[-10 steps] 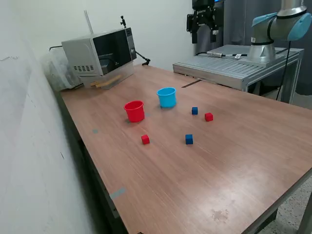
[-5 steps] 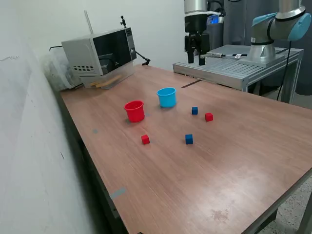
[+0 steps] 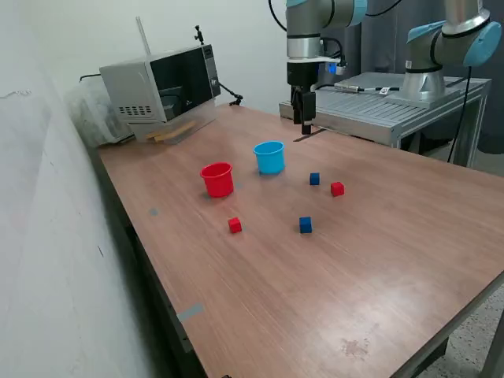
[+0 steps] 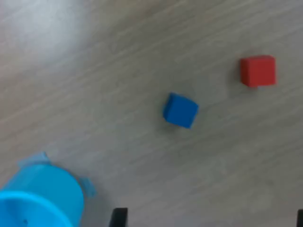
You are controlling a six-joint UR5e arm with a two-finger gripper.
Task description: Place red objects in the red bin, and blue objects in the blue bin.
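1. Exterior view: a wooden counter [image 3: 354, 260] holds two red cubes [image 3: 235, 225] [image 3: 337, 188], two blue cubes [image 3: 305, 225] [image 3: 314, 179], one red bin [image 3: 217, 179] and one blue bin [image 3: 269, 157]. All four cubes lie outside the bins. A microwave [image 3: 161, 84] sits at the far end. The pincer [image 3: 305, 126] hangs above the counter to the right of the blue bin, holding nothing; whether its fingers are parted I cannot tell.
2. Wrist view: one blue cube [image 4: 180, 110], one red cube [image 4: 257, 71] and the blue bin [image 4: 40, 198], all apart.
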